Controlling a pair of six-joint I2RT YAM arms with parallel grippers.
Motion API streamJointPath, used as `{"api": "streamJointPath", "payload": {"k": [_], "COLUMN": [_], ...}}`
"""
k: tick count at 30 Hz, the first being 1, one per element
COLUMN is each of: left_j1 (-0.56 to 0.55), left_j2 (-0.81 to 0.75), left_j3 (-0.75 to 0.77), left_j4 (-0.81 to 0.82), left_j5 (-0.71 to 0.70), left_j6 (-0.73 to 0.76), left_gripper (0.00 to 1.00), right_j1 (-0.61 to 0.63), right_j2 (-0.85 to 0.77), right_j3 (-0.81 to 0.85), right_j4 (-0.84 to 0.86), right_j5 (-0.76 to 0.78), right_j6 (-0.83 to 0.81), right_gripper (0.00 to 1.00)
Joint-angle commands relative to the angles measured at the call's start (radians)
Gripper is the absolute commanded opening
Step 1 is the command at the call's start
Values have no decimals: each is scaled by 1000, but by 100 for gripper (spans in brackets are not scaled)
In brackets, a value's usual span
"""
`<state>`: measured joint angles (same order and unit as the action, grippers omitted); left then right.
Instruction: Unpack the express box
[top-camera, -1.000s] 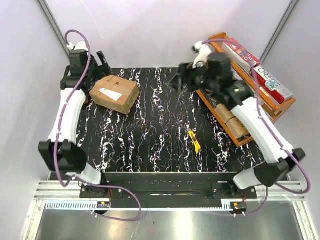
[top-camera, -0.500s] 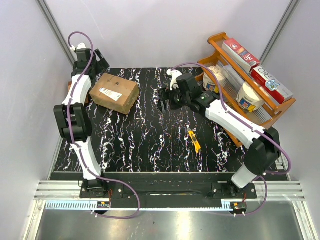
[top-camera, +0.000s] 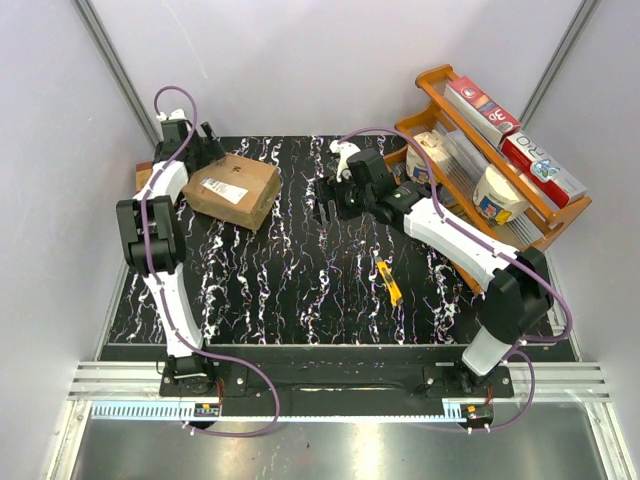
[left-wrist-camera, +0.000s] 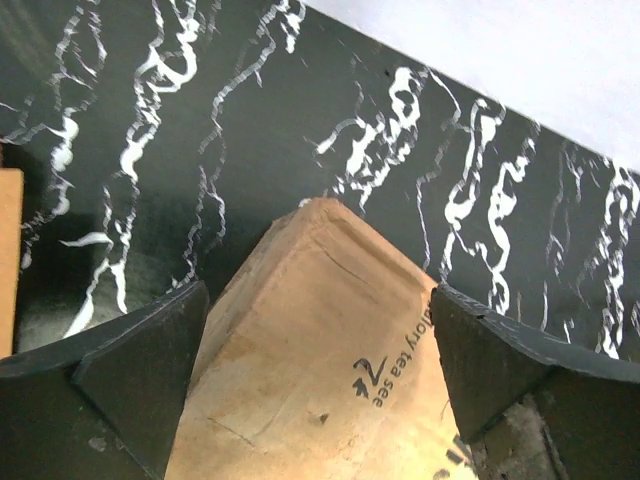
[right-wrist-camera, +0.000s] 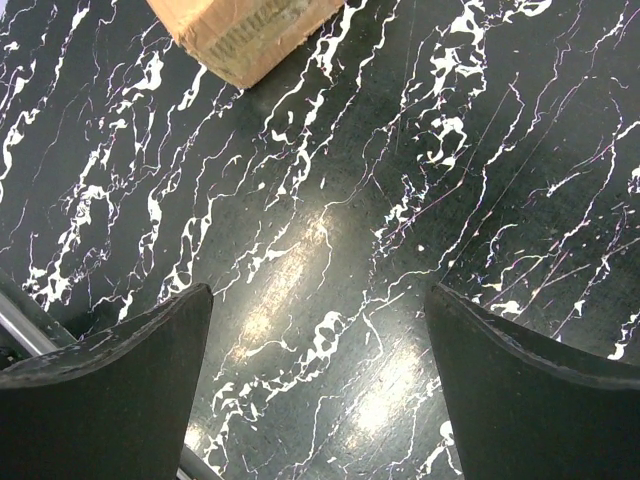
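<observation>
The express box is a brown carton with a white label, lying closed at the table's back left. It fills the lower middle of the left wrist view, dark print on its side. My left gripper is open at the box's far-left corner, and its fingers straddle that corner. My right gripper is open and empty, well above bare table right of the box. A corner of the box shows at the top of the right wrist view.
A yellow utility knife lies on the table right of centre. An orange wooden rack with cartons and tubs stands at the back right. A small brown object sits at the left edge behind my left arm.
My left gripper has come right and nearer, onto the box's far corner; the box has shifted slightly. My right arm has come down over the table's middle.
</observation>
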<state>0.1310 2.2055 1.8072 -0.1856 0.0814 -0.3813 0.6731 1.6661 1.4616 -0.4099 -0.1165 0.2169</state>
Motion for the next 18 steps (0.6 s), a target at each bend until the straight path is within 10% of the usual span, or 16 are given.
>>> {"api": "streamJointPath", "payload": {"k": [1, 18], "left_j1": [1, -53], "left_j2": [-105, -386], "left_j3": [-140, -655], "left_j4": [63, 133], "left_j5": [214, 455], "left_j6": [58, 36], "left_gripper": [95, 86], "right_j1": [-1, -1], "right_j2": [0, 152], "right_j3": [28, 126], "right_j4": [36, 62], "right_j5": [29, 110], "right_j6": [12, 75], "right_gripper": [92, 96]}}
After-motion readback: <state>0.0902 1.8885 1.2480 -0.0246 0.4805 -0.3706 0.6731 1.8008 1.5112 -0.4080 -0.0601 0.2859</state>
